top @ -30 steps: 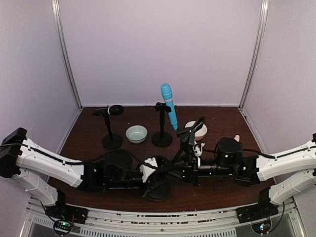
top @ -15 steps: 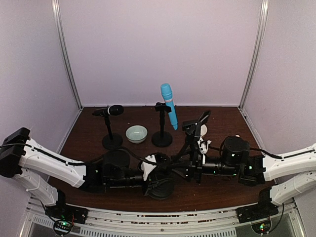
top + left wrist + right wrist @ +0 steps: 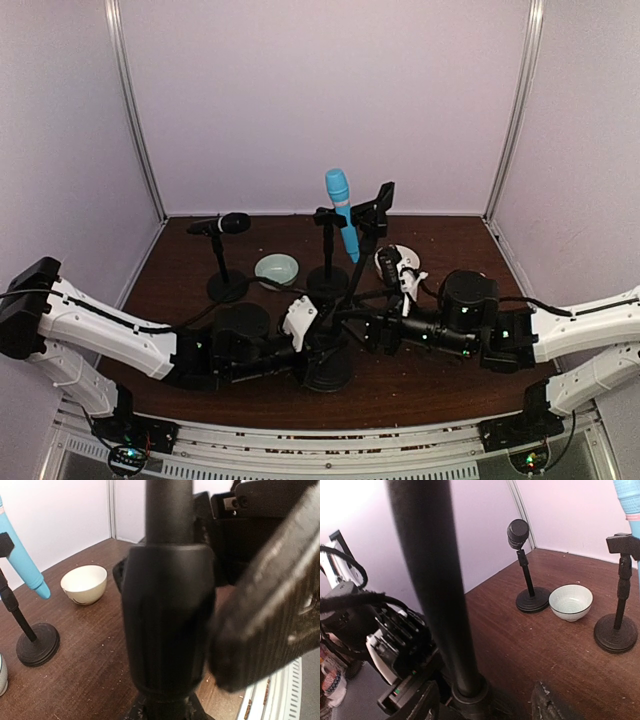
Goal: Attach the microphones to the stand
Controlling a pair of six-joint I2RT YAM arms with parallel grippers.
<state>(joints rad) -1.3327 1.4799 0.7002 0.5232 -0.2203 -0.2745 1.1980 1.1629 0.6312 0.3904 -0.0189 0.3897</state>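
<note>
Near stand: An empty black stand [image 3: 357, 275] rose from a round base by the middle of the table's near edge. Its clip [image 3: 372, 214] was raised and held nothing.
Left gripper: The left gripper [image 3: 318, 338] was clenched on the thick collar [image 3: 169, 620] low on that stand's pole, bracing it upright.
Right gripper: The right gripper [image 3: 482, 700] was released. Its fingers [image 3: 417, 702] were spread on either side of the pole, with a gap on each side.
Bowls: A pale green bowl [image 3: 276, 268] and a white bowl [image 3: 392, 257] sat mid-table, one on each side of the middle stand's base.
Light blue microphone: The light blue microphone [image 3: 342, 212] was clipped at a tilt, head up, in the middle stand [image 3: 328, 272] toward the centre of the far edge.
Black microphone: The black microphone [image 3: 230, 223] lay nearly level in the left stand [image 3: 224, 275], toward the far-left corner.
Cream-beige microphone: It could not be picked out with confidence in any view.
Handling: The microphones looked like stiff, fairly light sticks with smooth bodies that would probably roll or slip in a loose pinch.
Where to hold: The best grasp seemed to be across the mid-body, clear of the head. That would leave the handle end free to press into the clip.
Stand: It looked tall and narrow enough to tip, so it would probably need bracing low down while a microphone was pushed in.
</note>
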